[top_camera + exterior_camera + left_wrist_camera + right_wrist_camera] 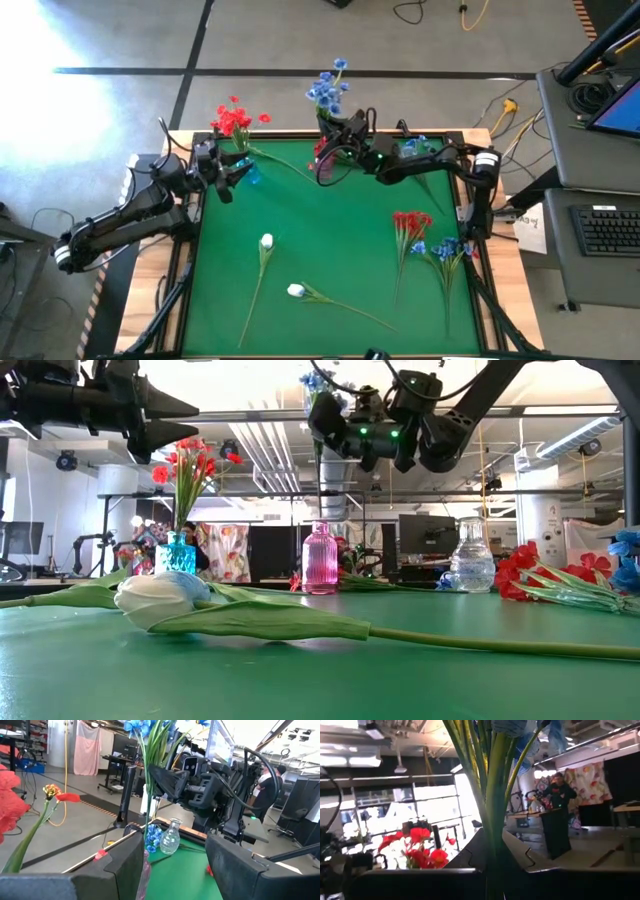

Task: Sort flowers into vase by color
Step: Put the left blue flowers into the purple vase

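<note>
Right now we have the right end effector point(340, 135) closed on a bunch of blue flowers point(328, 88), holding the stems upright over the pink vase point(320, 559) at the far edge of the bench point(330, 250). From the low view the stems point(319, 480) run down toward the vase mouth, but we cannot tell whether the tips are already inside the neck.

That is our main worry: the neck is narrow and several stems are held together. If one tip lands on the rim instead of inside, a further descent would bend it or push the vase over. The vase looks light and tall, so a sideways nudge could tip it toward the clear vase point(471, 569) nearby.

Letting go too early is the other risk. The blooms are top-heavy, and stems only shallowly in the neck could lean out and fall onto the bench.

Our left end effector point(232, 172) hovers by the blue vase point(250, 175) holding red flowers point(236, 120), its fingers point(120, 865) half open and empty. It sits close to the right arm, so a crossing move could clip it.

Red blooms point(410, 225), more blue ones point(445, 250) and two white buds point(267, 241) lie unsorted on the bench.
</note>
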Action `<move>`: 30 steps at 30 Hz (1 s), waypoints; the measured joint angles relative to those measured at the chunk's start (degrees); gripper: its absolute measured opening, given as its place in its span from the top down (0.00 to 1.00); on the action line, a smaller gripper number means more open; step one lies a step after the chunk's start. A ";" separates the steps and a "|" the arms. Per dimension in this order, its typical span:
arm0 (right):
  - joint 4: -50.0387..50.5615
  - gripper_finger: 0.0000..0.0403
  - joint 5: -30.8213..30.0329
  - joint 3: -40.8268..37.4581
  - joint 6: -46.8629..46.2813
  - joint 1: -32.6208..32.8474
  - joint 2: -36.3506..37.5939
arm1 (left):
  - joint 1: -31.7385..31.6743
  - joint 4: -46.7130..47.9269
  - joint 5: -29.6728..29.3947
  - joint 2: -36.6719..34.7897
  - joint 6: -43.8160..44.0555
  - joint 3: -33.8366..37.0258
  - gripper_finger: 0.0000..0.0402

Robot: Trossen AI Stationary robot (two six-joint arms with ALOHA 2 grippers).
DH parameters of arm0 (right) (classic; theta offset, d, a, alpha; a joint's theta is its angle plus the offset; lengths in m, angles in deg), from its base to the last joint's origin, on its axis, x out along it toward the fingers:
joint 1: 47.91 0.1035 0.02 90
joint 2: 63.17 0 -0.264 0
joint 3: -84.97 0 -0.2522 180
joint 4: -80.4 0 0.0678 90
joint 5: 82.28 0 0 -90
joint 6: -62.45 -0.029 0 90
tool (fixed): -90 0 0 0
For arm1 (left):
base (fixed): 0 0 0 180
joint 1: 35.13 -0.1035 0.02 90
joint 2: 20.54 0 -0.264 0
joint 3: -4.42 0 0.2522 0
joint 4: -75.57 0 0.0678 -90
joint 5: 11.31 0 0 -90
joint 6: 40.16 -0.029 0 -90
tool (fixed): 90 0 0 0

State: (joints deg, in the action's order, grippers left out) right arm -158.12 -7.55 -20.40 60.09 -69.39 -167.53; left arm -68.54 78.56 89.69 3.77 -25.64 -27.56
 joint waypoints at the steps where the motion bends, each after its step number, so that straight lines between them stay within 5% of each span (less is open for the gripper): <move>1: -0.07 0.95 -0.06 -0.06 0.03 -0.05 0.07 | 0.00 0.06 0.00 0.00 0.00 0.00 0.50; 30: 2.20 0.94 -1.29 -1.27 -3.60 -0.57 0.04 | 0.00 0.03 -0.09 1.76 -0.48 0.00 0.50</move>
State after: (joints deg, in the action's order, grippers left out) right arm -155.92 -8.84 -21.67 56.49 -69.96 -167.48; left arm -68.54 78.59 89.60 5.53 -26.12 -27.56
